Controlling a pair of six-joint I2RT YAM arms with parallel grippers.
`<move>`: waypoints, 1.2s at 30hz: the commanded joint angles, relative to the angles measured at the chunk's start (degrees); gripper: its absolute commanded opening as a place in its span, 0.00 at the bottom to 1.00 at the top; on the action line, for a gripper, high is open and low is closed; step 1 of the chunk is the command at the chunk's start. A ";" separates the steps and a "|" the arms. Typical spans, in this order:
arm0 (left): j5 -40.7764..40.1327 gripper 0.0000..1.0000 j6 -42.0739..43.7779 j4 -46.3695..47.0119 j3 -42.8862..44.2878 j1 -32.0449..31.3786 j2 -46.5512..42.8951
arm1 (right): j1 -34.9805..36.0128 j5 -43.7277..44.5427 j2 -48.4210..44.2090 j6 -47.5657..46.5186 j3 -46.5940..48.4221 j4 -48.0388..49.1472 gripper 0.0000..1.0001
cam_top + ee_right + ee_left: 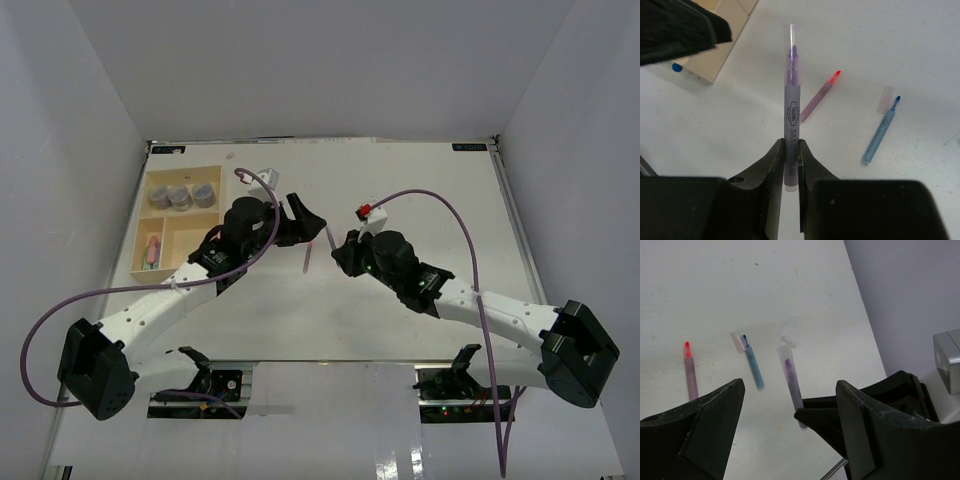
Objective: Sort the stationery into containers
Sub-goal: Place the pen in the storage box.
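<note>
Both arms reach in from the near edge of the table (pixel 430 190), and their grippers meet nose to nose near its middle. The right gripper (pixel 791 146) is clenched on a purple pen (pixel 791 95). It pinches the rear end, so the barrel sticks straight out ahead of the fingers, with the tip under a clear cover. The left gripper (pixel 789 385) faces it with its fingers (pixel 715 415) released and spread wide. In the left wrist view the purple pen shows in the gap between them and touches neither finger. It sits lower than they do.

Two more pens lie on the table past the held one. A red pen (pixel 819 96), a pale barrel with a red tip, lies at a slant close beside the line of the purple pen. A blue pen (pixel 879 136) lies further to the side and apart from the red one. Its tip is bare, and a clear cap (pixel 886 97) rests just beside it.

The tray (pixel 185 240) sits at the far left of the table, beyond the left arm's elbow. Its long far section holds three pots (pixel 180 197) in a row. The small compartment at its near left corner holds a pink pen (pixel 153 250) lying lengthwise
</note>
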 commanded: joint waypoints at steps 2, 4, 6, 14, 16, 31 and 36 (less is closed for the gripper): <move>-7.97 0.82 -1.91 1.89 3.19 -5.13 2.82 | 1.25 -1.52 -3.57 2.48 -2.36 8.57 0.10; -8.67 0.78 -2.26 1.89 3.90 -6.98 4.84 | 1.43 -1.61 -4.28 2.75 -3.16 9.81 0.10; -9.02 0.70 -2.44 1.89 4.51 -8.56 6.59 | 1.60 -1.53 -5.16 3.01 -3.95 10.25 0.10; -9.99 0.32 -2.26 1.89 6.63 -11.82 9.42 | 1.60 -1.09 -6.48 3.54 -5.27 10.87 0.12; -10.25 0.23 -2.09 1.97 6.54 -12.09 9.07 | 1.69 -1.17 -6.48 3.54 -5.45 10.95 0.14; -21.58 0.01 7.75 -10.14 9.26 -9.37 5.55 | 1.60 2.95 -9.37 -1.54 -6.59 4.81 0.95; -18.96 0.00 14.69 -19.81 8.65 6.14 1.78 | 1.52 6.38 -11.92 -4.89 -9.83 1.99 0.90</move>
